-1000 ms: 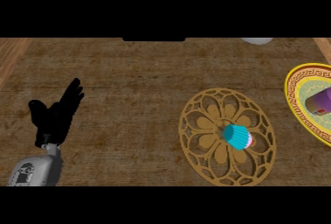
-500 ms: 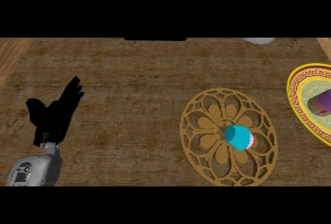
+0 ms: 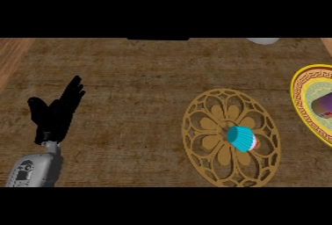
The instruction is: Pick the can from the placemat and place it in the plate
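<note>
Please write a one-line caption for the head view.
Open black left hand rests at left; teal cupcake lies on round golden placemat; yellow-rimmed plate at right.

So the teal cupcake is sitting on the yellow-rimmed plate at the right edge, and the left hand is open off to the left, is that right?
Not quite. In the head view the teal cupcake lies on the round gold placemat, not on the yellow-rimmed plate at the right edge; that plate holds a purple object. The rest holds: the left hand is open, off to the left.
</note>
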You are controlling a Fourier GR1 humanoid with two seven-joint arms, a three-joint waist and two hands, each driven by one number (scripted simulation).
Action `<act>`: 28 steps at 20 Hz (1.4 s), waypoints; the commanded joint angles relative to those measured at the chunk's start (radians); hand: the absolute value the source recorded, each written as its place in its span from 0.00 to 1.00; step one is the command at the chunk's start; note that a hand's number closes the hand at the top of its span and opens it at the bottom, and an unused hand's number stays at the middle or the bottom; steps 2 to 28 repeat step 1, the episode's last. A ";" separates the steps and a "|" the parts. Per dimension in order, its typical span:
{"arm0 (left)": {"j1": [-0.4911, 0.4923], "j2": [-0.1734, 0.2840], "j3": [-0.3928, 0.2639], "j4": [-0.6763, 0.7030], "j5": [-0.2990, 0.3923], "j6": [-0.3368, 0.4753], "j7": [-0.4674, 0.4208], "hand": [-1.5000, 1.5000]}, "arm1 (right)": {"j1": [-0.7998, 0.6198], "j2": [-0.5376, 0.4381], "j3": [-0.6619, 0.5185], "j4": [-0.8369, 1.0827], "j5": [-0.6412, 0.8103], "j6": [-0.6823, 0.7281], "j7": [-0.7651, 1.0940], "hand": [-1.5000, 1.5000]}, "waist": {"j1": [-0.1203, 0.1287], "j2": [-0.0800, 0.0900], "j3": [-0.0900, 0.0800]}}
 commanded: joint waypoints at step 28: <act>0.007 0.000 0.010 0.023 0.017 -0.018 -0.017 0.50 | 0.025 -0.033 0.011 0.038 0.004 0.153 -0.139 0.00 | 0.005 0.005 0.001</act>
